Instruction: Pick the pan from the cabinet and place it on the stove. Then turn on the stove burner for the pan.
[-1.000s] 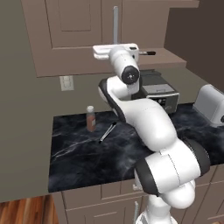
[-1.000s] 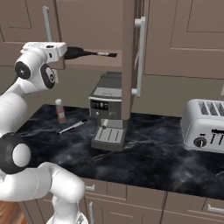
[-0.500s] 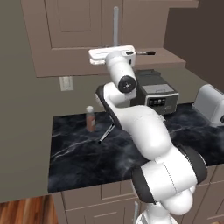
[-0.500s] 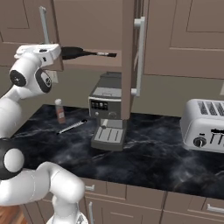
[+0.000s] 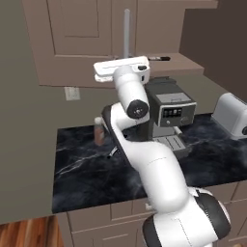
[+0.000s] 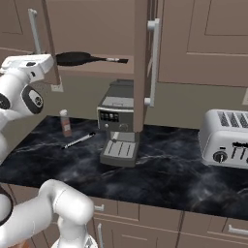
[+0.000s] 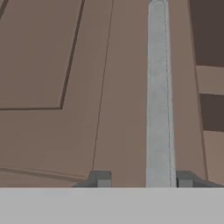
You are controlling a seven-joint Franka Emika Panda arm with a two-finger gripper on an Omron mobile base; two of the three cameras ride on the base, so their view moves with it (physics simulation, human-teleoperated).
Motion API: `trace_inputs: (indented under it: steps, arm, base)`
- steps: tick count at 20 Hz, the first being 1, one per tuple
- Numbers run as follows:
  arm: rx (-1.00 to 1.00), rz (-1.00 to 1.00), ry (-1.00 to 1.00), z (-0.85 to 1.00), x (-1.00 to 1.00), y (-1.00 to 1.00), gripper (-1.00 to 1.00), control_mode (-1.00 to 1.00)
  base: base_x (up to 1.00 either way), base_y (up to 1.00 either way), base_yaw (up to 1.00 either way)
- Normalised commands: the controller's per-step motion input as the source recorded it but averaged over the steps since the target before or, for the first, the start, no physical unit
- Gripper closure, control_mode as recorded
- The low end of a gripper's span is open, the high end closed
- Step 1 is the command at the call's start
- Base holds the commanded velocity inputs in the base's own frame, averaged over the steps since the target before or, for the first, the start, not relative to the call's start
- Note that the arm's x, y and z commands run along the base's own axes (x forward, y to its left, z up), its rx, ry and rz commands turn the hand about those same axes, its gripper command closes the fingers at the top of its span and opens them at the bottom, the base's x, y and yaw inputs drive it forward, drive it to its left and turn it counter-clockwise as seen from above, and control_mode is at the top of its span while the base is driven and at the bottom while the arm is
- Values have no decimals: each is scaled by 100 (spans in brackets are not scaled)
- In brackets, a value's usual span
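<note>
The cabinet (image 7: 52,65) looks like matt taupe-brown wood, smooth, with panelled doors; its bar handle (image 7: 158,92) looks like pale brushed metal. The pan (image 6: 72,58) is plain black with a dull sheen. The counter (image 5: 87,169) is glossy black marble with white veins. The toaster (image 6: 227,138) looks like satin silver metal.

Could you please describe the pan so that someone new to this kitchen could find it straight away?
Start at the coffee machine on the dark marble counter and look up to the open cabinet above it. On its bottom shelf lies the pan, round, shallow and black, its long thin handle pointing right; it is the sole item there.
</note>
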Motion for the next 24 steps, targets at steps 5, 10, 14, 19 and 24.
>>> trace_inputs:
  steps: [5,10,14,19,24]
  arm:
    - [-3,0,0,0,-91,94,100,-100]
    - [-2,3,0,-5,-96,77,100,-100]
    - [0,7,0,-10,-100,63,100,-100]
    - [0,5,0,-13,-95,68,-100,-100]
    - [1,0,-1,-1,-38,17,-100,-100]
  base:
    - [0,0,0]
    - [0,0,0]
    - [0,0,0]
    - [0,0,0]
    - [0,0,0]
